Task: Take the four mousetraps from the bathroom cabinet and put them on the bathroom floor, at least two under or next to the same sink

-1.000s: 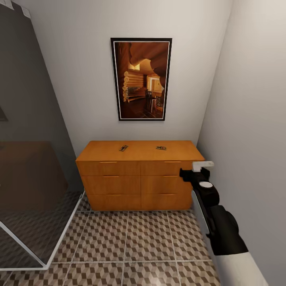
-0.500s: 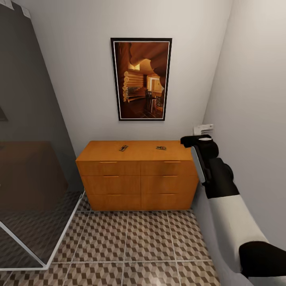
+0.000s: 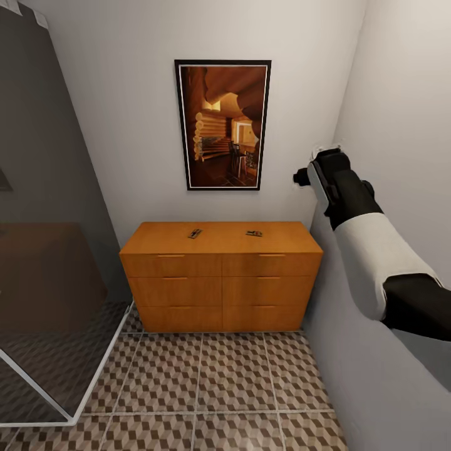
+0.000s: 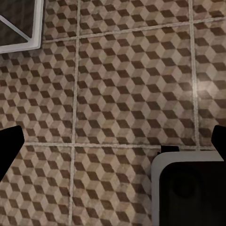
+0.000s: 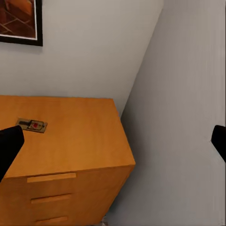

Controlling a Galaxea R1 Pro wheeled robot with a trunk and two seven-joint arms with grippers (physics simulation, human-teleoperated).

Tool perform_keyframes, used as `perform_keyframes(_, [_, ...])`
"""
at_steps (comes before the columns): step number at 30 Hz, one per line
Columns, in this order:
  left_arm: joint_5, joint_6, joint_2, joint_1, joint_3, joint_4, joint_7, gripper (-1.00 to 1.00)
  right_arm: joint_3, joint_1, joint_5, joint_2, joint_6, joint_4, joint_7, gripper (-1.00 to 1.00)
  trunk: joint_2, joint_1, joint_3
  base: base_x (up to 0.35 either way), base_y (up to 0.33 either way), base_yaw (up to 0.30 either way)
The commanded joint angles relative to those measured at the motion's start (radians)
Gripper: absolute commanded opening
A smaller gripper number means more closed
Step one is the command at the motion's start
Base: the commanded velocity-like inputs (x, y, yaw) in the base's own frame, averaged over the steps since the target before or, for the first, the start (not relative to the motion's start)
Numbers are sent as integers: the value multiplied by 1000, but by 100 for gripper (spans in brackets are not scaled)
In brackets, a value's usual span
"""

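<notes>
Soft even light, faint shadows, sharp rendered pictures

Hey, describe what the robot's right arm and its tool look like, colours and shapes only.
In the head view the right arm is made of rounded segments that alternate in colour: a black section nearest the camera, a white sleeve-like section, then black again toward the wrist. The right tool is black with a pale grey strip along one side. In the right wrist view its fingers appear as plain black shapes.

Orange-brown cabinet (image 3: pixel 220 275) at centre frame; two small brown mousetraps (image 3: pixel 195 233) with dark wire on its top. Bathroom floor (image 3: pixel 207 388) along the bottom: brown, beige and white cubes, pale grout. Black-and-white right arm (image 3: pixel 369 250), pale grey walls (image 3: pixel 125 125).
</notes>
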Motion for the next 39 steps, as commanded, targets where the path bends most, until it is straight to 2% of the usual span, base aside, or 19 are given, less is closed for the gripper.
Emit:
perform_keyframes(1, [7,-5,0,-2,-9,3,1,100,2,-22,4,-1,5,18,1,100,-2,1,-2,0,0,0])
perform_keyframes(4, [7,-5,2,-2,-9,3,1,100,2,-78,2,-2,5,58,8,100,-2,1,-2,0,0,0])
perform_keyframes(6, [7,-5,3,-2,-9,3,1,100,3,-93,1,-2,4,68,22,100,-2,1,-2,0,0,0])
perform_keyframes(10, [7,-5,6,-2,-9,3,0,100,6,-108,0,-3,4,79,96,100,-2,1,-2,0,0,0])
perform_keyframes(12, [7,-6,9,-2,-9,3,0,100,9,-112,1,-4,4,81,161,100,-2,1,-2,0,0,0])
perform_keyframes(13, [6,-6,11,-2,-9,2,0,100,12,-115,3,-6,4,83,241,100,-2,1,-2,0,0,0])
perform_keyframes(16, [6,-6,12,-2,-10,2,0,100,15,-117,8,-16,4,85,371,100,-2,1,-2,0,0,0])
perform_keyframes(19, [6,-7,13,-2,-10,2,0,100,21,-118,16,-38,2,86,495,100,-2,1,-2,0,0,0])
perform_keyframes(20, [6,-7,13,-2,-10,2,0,100,30,-118,22,-54,-3,87,569,100,-2,1,-2,0,0,0])
perform_keyframes(23, [6,-7,14,-2,-10,2,-1,100,46,-118,29,-73,-16,88,669,100,-2,1,-2,0,0,0])
perform_keyframes(24, [6,-7,14,-2,-10,2,-3,100,59,-118,32,-83,-25,89,728,100,-2,1,-2,0,0,0])
perform_keyframes(25, [6,-7,14,-2,-10,2,-5,100,66,-118,33,-87,-29,89,756,100,-2,1,-2,0,0,0])
perform_keyframes(33, [6,-5,26,-2,-10,2,-60,100,141,-118,37,-108,-62,95,937,100,-2,1,-2,0,0,0])
perform_keyframes(34, [6,-5,28,-2,-10,2,-74,100,167,-118,37,-112,-74,103,978,100,-2,1,-2,0,0,0])
perform_keyframes(39, [6,-5,30,-2,-10,2,-94,100,248,-117,37,-115,-127,138,1084,100,-2,1,-2,0,0,0])
